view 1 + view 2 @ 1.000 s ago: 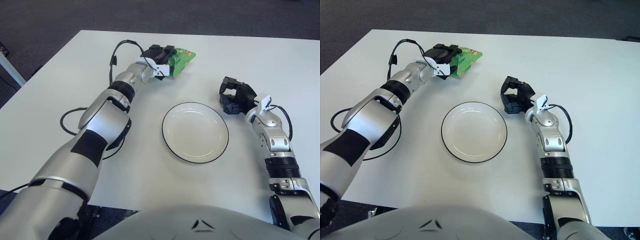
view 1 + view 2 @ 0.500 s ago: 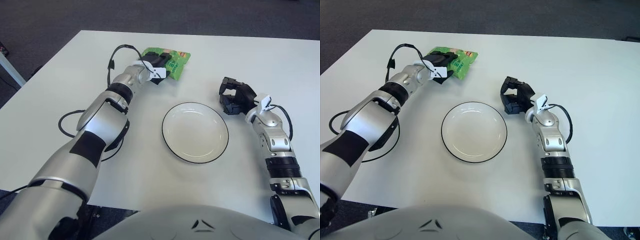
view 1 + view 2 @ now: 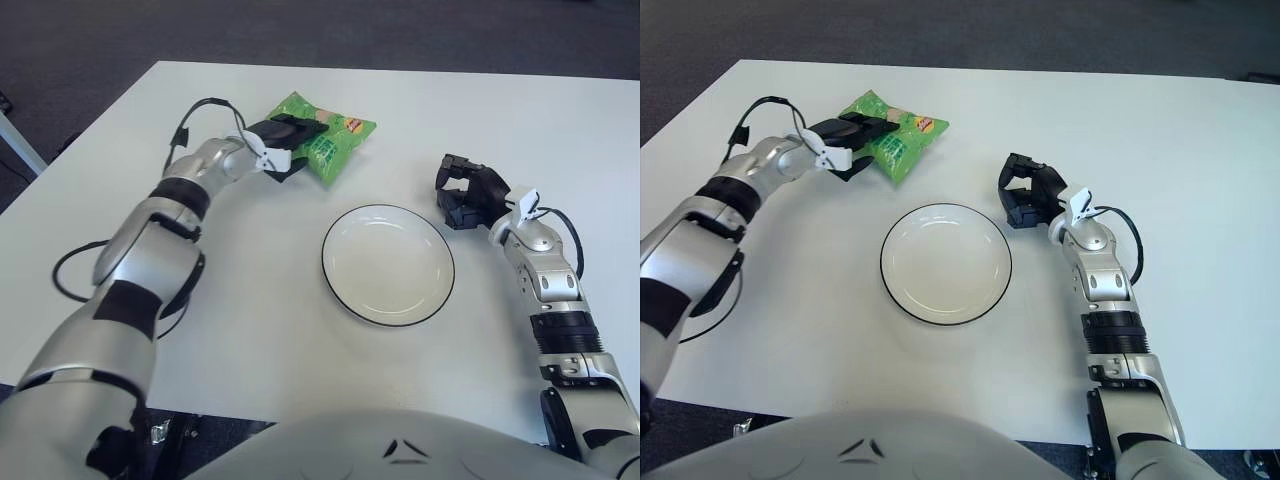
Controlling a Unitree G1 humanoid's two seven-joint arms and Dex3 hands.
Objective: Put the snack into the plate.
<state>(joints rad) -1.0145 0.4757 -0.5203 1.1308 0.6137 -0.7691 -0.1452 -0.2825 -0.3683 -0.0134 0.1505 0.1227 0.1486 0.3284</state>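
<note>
A green snack bag (image 3: pixel 330 143) is at the far middle of the white table, up and left of the plate. My left hand (image 3: pixel 285 140) is open over the bag's left end, its black fingers lying across the top; the bag also shows in the right eye view (image 3: pixel 898 143). I cannot tell whether the bag touches the table. The white plate (image 3: pixel 388 265) with a thin black rim is empty at the table's centre. My right hand (image 3: pixel 465 192) rests on the table just right of the plate, with its fingers curled and empty.
A black cable (image 3: pixel 62 281) loops beside my left arm on the table's left side. The table's far edge (image 3: pixel 400 70) lies just beyond the bag, with dark floor past it.
My left arm has swung out to the left and drawn the snack bag left and slightly nearer. The bag has turned to show its flat face. The right hand has not moved.
</note>
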